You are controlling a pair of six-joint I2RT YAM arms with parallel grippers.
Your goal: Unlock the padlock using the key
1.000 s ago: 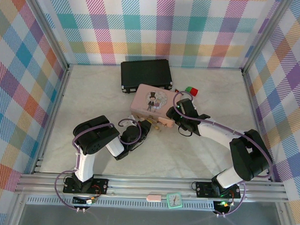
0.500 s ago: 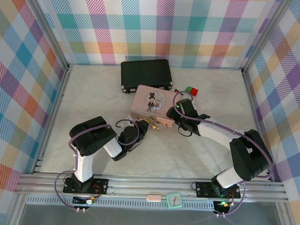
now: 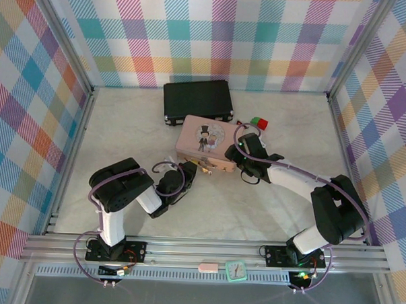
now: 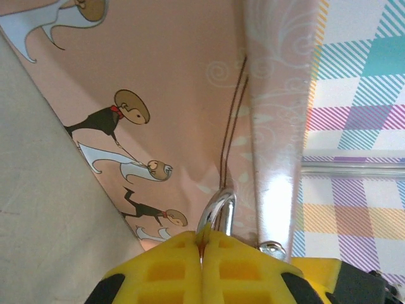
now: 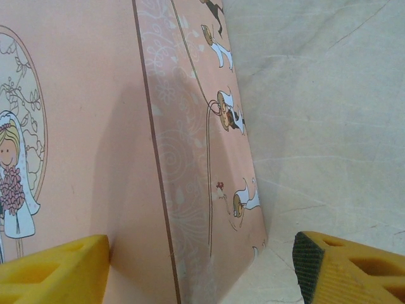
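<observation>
Padlock [image 4: 215, 212] at the front seam of the pink box [image 4: 158, 76], its silver shackle rising straight ahead out of the left pincer [image 4: 201, 244], whose yellow pads are clamped together on it. Right pincer [image 5: 201, 269] spread apart, straddling the box's corner.

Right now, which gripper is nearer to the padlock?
Left. The left gripper is shut on the padlock; the right gripper stands open at the box corner, away from the padlock.

Overhead view looking down; wrist views close, sharing pink box [image 3: 205, 142]
</observation>
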